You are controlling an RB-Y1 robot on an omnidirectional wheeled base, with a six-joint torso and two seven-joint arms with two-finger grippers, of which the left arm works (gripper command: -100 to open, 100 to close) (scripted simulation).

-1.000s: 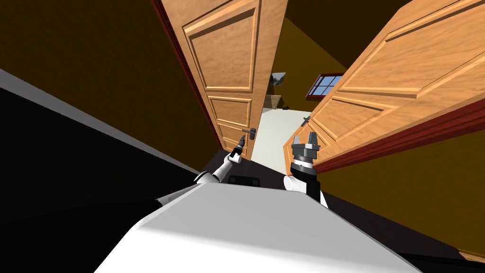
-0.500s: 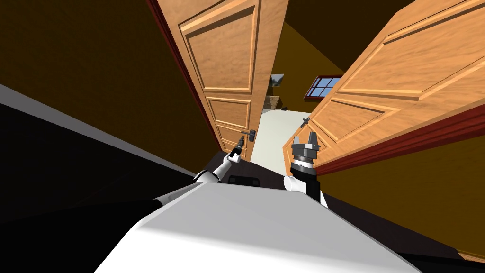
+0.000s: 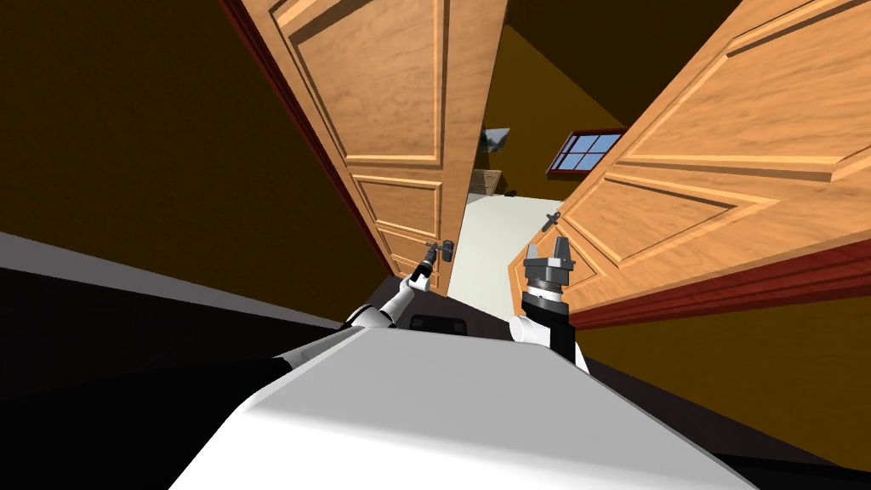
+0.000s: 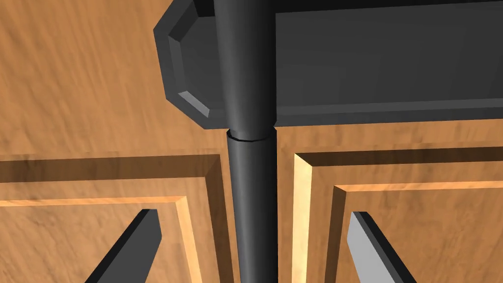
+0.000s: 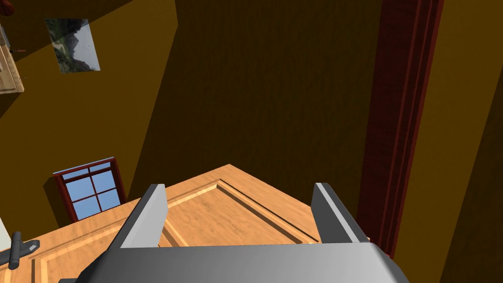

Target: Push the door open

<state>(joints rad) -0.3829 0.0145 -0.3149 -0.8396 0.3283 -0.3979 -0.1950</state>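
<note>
Two panelled wooden door leaves stand ajar. The left leaf (image 3: 400, 128) carries a dark lever handle (image 3: 440, 249), and my left gripper (image 3: 427, 262) is right at it. In the left wrist view the lever (image 4: 250, 162) runs between the open fingers (image 4: 142, 240) without touching them, and its dark backplate (image 4: 353, 59) lies just beyond. My left gripper (image 4: 253, 245) holds nothing. My right gripper (image 3: 547, 252) stands open beside the lower corner of the right leaf (image 3: 723, 153). My right gripper (image 5: 240, 201) is empty, with that leaf (image 5: 216, 216) behind its fingers.
Between the leaves a gap shows a pale floor (image 3: 493, 238), a red-framed window (image 3: 587, 151) and a small picture (image 3: 495, 139). A dark red door frame (image 3: 723, 281) runs under the right leaf. Dark ochre walls flank both sides, with a black area (image 3: 128, 340) at lower left.
The whole head view has shifted: I have moved closer to the doorway. The left leaf has swung a little further away and its handle now sits at my left gripper's tips. The right arm is unchanged.
</note>
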